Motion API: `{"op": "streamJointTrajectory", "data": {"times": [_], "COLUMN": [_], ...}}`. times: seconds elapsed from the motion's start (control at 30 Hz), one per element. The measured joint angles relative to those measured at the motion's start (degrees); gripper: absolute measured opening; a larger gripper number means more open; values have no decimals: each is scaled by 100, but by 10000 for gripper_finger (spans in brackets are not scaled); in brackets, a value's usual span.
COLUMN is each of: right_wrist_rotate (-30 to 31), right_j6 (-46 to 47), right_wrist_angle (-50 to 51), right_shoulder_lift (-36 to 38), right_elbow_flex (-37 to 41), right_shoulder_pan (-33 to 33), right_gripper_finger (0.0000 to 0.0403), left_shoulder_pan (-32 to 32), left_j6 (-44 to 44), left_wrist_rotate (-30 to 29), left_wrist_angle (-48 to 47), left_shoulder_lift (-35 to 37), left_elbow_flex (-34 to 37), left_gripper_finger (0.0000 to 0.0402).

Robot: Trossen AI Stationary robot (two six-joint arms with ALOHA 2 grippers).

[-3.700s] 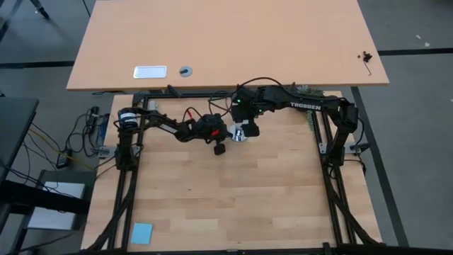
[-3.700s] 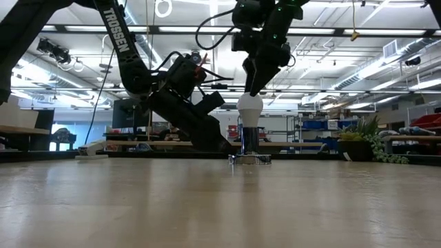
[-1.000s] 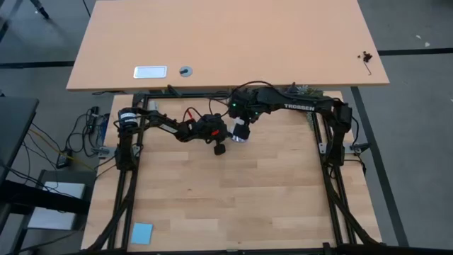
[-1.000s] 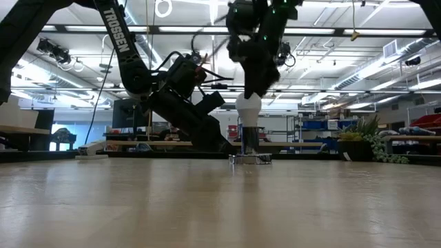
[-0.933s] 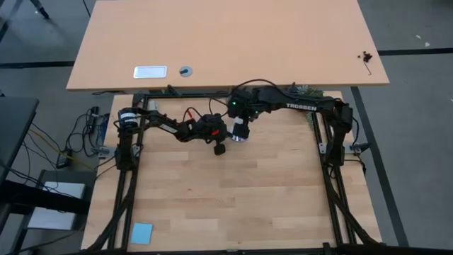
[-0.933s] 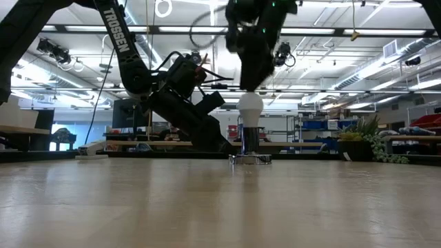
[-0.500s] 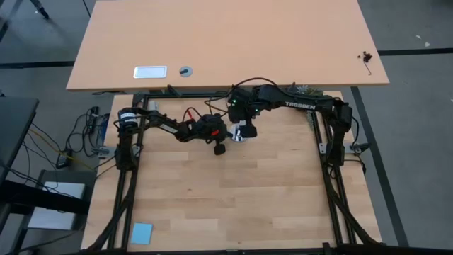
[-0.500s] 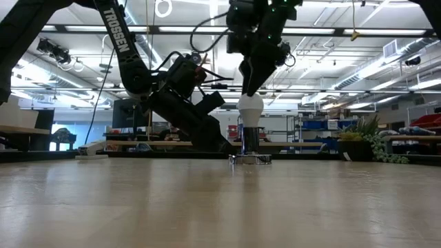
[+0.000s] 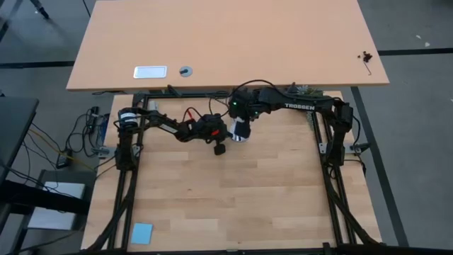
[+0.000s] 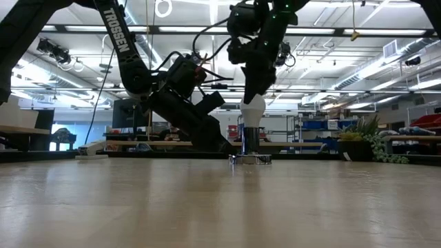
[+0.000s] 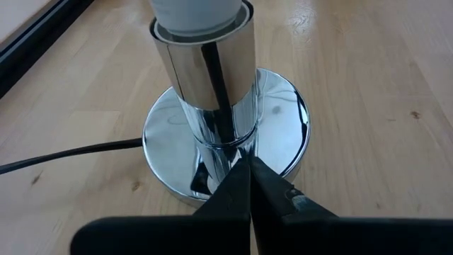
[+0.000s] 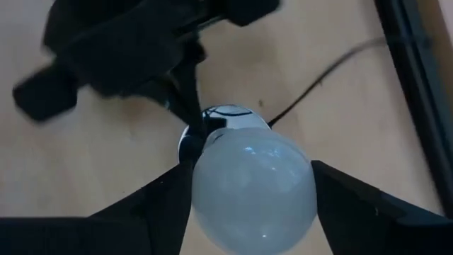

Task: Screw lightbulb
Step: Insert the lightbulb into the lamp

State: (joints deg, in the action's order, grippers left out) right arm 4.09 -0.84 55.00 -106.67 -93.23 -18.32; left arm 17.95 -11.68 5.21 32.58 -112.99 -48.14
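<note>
The white lightbulb (image 12: 255,184) stands upright in a chrome socket (image 11: 205,78) on a round chrome base (image 11: 283,134), near the table's far edge at the middle (image 9: 240,134). My right gripper (image 12: 253,202) comes down on it from above, its fingers on the bulb's two sides. My left gripper (image 11: 248,170) reaches in low from the table's left, shut, with its tips at the foot of the socket's stem. In the low view the bulb (image 10: 253,110) shows below the right fingers. My left gripper presses its shut fingertips against the foot of the socket's stem (image 11: 225,145), just over the chrome base. It comes slanting down from the table's left. My right gripper pinches the bulb's round glass (image 12: 205,177) between its two fingers, at the widest part. The fingers point steeply down. The bulb stays upright with its lower end in the socket.
A black cord (image 11: 71,152) runs from the base across the wood. A blue card (image 9: 141,232) lies at the near left corner. A plant (image 9: 309,91) stands at the far right, and a second, larger table (image 9: 226,42) lies beyond the far edge.
My right gripper rolled at the wrist and came down over the bulb, and its fingers have drawn in on the glass. The bulb, socket and left gripper have kept still.
</note>
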Motion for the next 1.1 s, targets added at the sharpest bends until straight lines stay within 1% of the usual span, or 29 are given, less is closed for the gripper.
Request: {"op": "streamJointTrajectory", "data": {"times": [0.07, 0.17, 0.23, 0.3, 0.4, 0.5, 0.53, 0.6, 0.67, 0.7, 0.8, 1.1], "right_wrist_rotate": [84, 44, 32, -12, -41, -39, -86, -376, -457, -459, -549, -571], "right_j6": [647, 1391, 1575, 1479, 967, 22, -382, -1398, -2317, -2587, -2950, -2896], "right_wrist_angle": [12, 18, 22, 83, 115, 82, 101, 170, 309, 333, 169, 230], "right_shoulder_lift": [0, 0, 0, -11, -22, -17, -17, -17, -15, -15, -9, -15], "right_elbow_flex": [2, 2, -13, -83, -270, -476, -521, -581, -586, -585, -489, -352], "right_shoulder_pan": [14, 12, 13, 20, 28, 36, 36, 30, 36, 36, -21, -150], "right_gripper_finger": [270, 280, 292, 306, 327, 343, 346, 350, 349, 347, 338, 308], "left_shoulder_pan": [-2, 0, -1, -2, -2, -2, -2, -2, 3, 3, 3, 3], "left_j6": [0, 0, 0, 0, 0, 0, 0, 0, 0, 0, 0, 0], "left_wrist_rotate": [-2, 0, -2, -2, -1, 0, 0, 10, 42, 42, 44, 52], "left_wrist_angle": [0, 0, 0, 0, 0, 0, 0, 0, 0, 0, -2, -2], "left_shoulder_lift": [1, 2, 0, 0, 0, 0, 0, 1, 0, 0, 0, 0], "left_elbow_flex": [0, 0, 0, 0, 0, 0, 0, 0, 0, 0, 0, 0], "left_gripper_finger": [0, 0, 0, 0, 0, 0, 0, 0, 0, 0, 0, 0]}}
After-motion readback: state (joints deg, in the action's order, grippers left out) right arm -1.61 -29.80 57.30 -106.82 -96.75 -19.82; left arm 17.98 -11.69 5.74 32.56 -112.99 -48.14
